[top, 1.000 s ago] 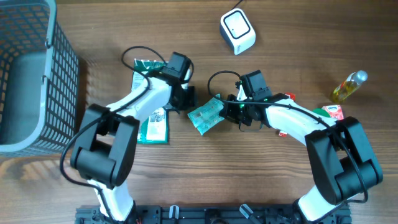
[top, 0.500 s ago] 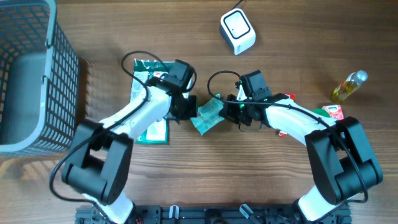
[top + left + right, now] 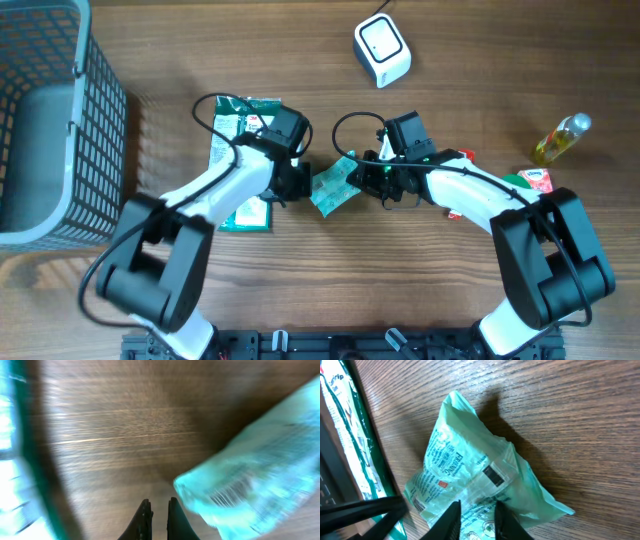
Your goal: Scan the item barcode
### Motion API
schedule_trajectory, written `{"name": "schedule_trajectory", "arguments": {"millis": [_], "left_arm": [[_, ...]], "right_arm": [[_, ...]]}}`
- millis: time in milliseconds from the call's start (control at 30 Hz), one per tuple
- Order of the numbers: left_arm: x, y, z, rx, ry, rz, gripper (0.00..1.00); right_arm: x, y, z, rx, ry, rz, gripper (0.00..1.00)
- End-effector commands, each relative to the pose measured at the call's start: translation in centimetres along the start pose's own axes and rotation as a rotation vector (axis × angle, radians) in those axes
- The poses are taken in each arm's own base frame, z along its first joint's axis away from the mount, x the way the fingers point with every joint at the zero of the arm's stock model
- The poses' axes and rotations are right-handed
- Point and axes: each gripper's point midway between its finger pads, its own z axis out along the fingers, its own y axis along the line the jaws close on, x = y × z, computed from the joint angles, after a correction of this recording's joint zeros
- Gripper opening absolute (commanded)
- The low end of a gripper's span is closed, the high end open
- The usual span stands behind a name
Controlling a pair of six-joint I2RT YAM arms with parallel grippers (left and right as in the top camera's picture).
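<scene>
item: green pouch [image 3: 335,186]; crumpled, lying on the table [image 3: 480,70] near its middle, between my two grippers
left gripper [image 3: 157,516]: closed tip to tip, holding nothing; tips just beside the pouch's left end
right gripper [image 3: 476,514]: fingers parted a little, straddling the pouch's crumpled right edge; I see no firm pinch on the film
key relation: from my left tips the pouch lies ahead and to the right, close; from my right tips it is directly under and ahead; right arm is nearer, it alone has film between its fingers
long axis: diagonal in the overhead view; near-left end towards my left arm, far-right end towards my right arm
pointing: printed face up; barcode [image 3: 231,494] shows as blurred stripes on the end by my left tips
scanner [image 3: 382,50]: white, near the far edge; well apart from the pouch, beyond its far-right end
step, my guess: regrip before lifting; barcode end must turn towards the scanner
risk: thin film may slip or fold over the stripes
</scene>
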Motion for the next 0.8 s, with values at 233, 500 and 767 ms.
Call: {"name": "schedule_trajectory", "arguments": {"millis": [233,500,767], "left_arm": [[-2.2,-2.1,-5.2,0.057,-0.154,-0.055,0.04],[-0.9,-1.0,-0.7,-0.002,-0.035,-0.112,0.04],[-1.0,-1.0,-0.5,0.001,-0.033,-0.135,0.04]], "right_arm": [[0.5,-4.1,1.6,0.137,0.0,0.044,0.33],[0.6,-4.1,1.6,0.137,0.001,0.039,0.34],[0.9,-4.0,1.6,0.13,0.02,0.044,0.34]]}}
